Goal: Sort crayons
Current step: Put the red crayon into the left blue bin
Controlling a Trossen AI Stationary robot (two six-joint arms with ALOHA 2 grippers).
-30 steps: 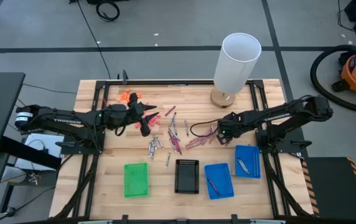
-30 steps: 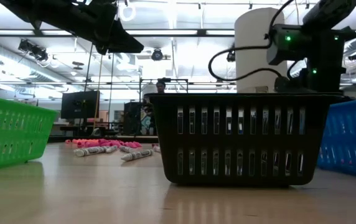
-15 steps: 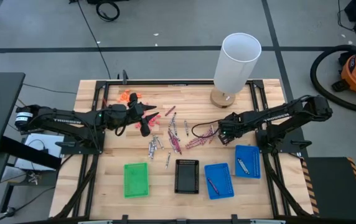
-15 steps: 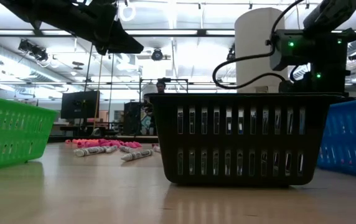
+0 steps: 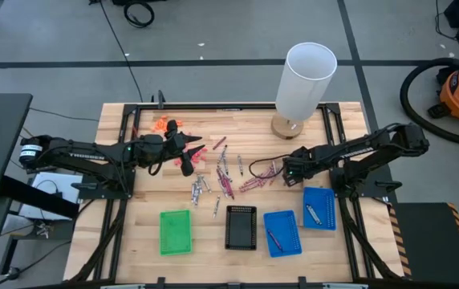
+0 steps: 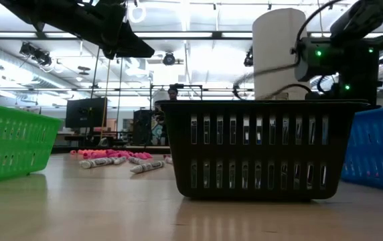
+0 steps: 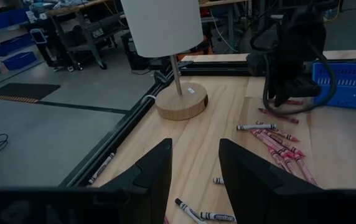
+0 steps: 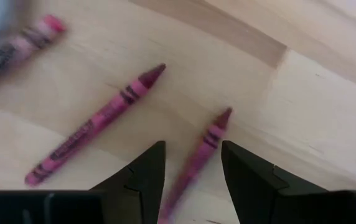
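Crayons (image 5: 225, 177) lie scattered on the wooden table's middle: silvery-grey, maroon and pinkish-red sticks. My right gripper (image 5: 281, 172) points down over the pinkish-red ones at the scatter's right end. It is open, and its fingers stand on either side of one pinkish-red crayon (image 8: 198, 157) that lies flat on the wood; a second crayon (image 8: 97, 124) lies beside it. My left gripper (image 5: 198, 151) hangs open and empty above the scatter's far left part, pointing nearly level toward the right (image 7: 195, 168).
Along the near edge stand a green tray (image 5: 175, 231), a black tray (image 5: 241, 227) and two blue trays (image 5: 282, 234) (image 5: 318, 208), each blue one holding a crayon. A white lamp (image 5: 303, 80) stands at the far right. Small orange pieces lie far left.
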